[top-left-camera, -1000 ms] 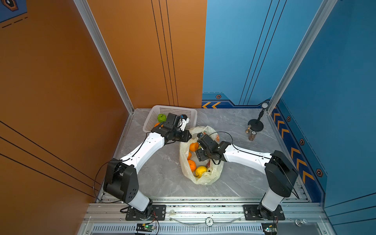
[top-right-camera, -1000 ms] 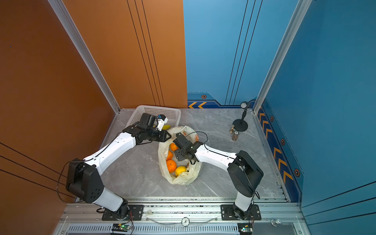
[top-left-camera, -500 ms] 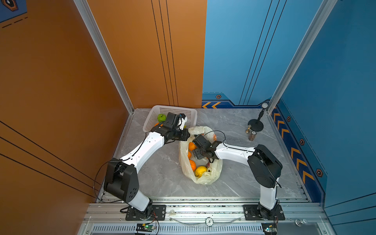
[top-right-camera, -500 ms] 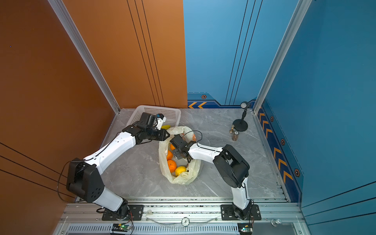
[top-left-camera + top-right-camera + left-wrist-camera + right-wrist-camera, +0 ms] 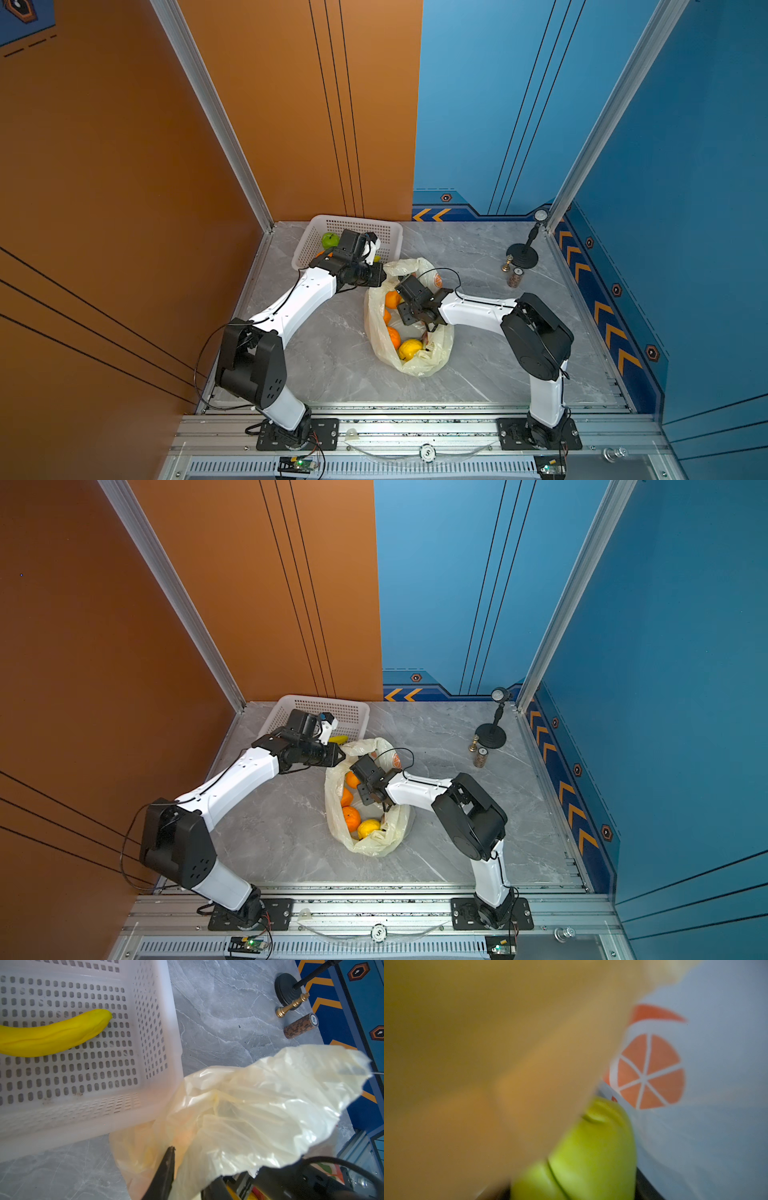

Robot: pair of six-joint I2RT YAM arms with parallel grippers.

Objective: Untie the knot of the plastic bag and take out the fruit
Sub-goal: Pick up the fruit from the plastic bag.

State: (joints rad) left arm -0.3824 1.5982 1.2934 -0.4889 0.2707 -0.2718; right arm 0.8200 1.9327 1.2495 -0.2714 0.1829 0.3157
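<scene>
Pinching limp plastic bag (image 5: 432, 357) rim with left tool (image 5: 379, 277); cannot tell state of right tool (image 5: 411, 309) inside. Grasp smooth, seemingly rigid green pear (image 5: 591, 1153) mid-body.

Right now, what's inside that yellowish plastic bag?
Three oranges and a yellow citrus show; the right wrist view adds a green fruit. The right arm covers the rest.

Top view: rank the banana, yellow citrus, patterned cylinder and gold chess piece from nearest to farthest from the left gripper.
From the left gripper at the plastic bag rim:
1. Banana, just behind it in the white basket.
2. Yellow citrus, inside the bag, nearer the robot.
3. Gold chess piece and patterned cylinder, far right; too close to call.
</scene>
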